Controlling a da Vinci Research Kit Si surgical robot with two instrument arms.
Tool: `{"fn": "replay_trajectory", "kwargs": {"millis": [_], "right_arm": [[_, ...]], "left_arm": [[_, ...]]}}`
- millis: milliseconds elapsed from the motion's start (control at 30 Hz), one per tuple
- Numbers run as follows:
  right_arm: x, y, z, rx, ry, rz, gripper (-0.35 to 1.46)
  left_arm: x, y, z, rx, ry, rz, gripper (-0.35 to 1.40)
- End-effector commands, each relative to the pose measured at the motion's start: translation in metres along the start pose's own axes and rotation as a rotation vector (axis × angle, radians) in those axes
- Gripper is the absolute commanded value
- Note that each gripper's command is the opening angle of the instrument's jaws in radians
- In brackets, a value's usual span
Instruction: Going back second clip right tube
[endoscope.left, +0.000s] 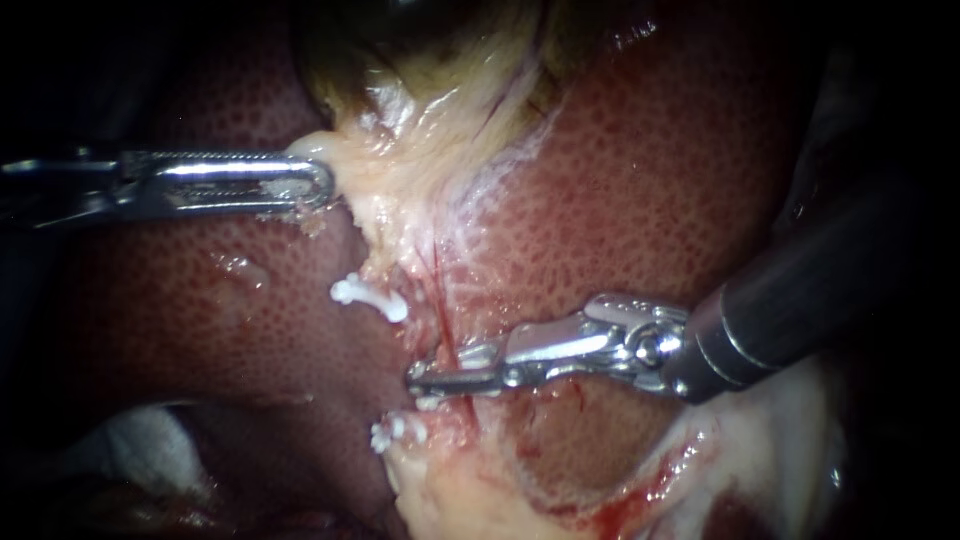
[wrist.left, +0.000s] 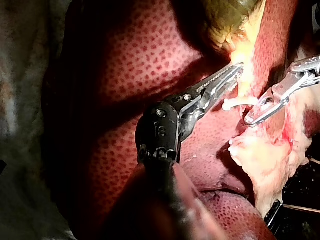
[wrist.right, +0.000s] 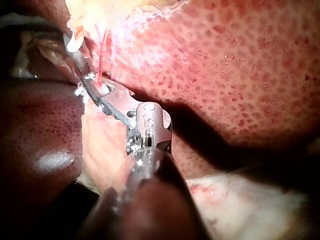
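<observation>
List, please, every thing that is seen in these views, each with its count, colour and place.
liver: one, red-brown, speckled, lying under everything else.
gallbladder: one, dark green-yellow, at the upper end of the pale tissue.
pale tissue: one band, yellowish white, running down from the gallbladder across the liver.
clips: two clearly seen, white, one on the band's side toward the left instrument, one lower down; a white bit at the right instrument's tip may be a third.
white patch: one, cloth-like, lower left corner of the endoscope view.
left instrument: one, silver, jaws shut on the pale tissue near the gallbladder.
right instrument: one, silver tip, dark shaft, tip at the band between the two clips.
</observation>
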Motion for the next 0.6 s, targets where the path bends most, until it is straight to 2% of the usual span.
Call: {"fn": "replay_trajectory", "kwargs": {"millis": [33,267,300,367,400,433,500,567,600], "right_arm": [[0.0,0.0,0.0,0.001,-0.001,-0.001,-0.35],[0.0,0.0,0.0,0.016,-0.01,0.044,-0.35],[0.0,0.0,0.0,0.015,-0.014,0.038,-0.26],[0.0,-0.0001,0.0002,-0.025,0.008,-0.175,0.15],[0.0001,-0.0001,0.0003,-0.034,0.019,-0.181,0.32],[0.0001,0.0,0.0003,-0.032,0.032,-0.182,0.41],[0.0003,0.0002,0.0004,-0.03,0.054,-0.188,0.46],[0.0006,0.0003,0.0005,-0.067,0.085,-0.202,0.49],[0.0006,0.0004,0.0004,-0.074,0.088,-0.207,0.49]], "left_arm": [[0.0,0.0,0.0,-0.001,0.0,0.0,-0.35],[0.0,0.0,0.0,-0.001,0.0,0.0,-0.35],[0.0,-0.0001,0.0,-0.001,0.0,0.0,-0.35],[0.0,-0.0001,0.0,-0.001,0.0,0.0,-0.35],[0.0,-0.0001,0.0,-0.001,0.0,0.0,-0.35],[0.0,-0.0001,0.0,0.0,0.0,0.0,-0.35],[-0.0001,-0.0001,0.0,0.0,0.0,0.0,-0.35],[-0.0001,-0.0001,0.0,0.0,0.0,0.0,-0.35],[-0.0001,-0.0001,0.0,0.0,0.0,0.0,-0.35]]}}
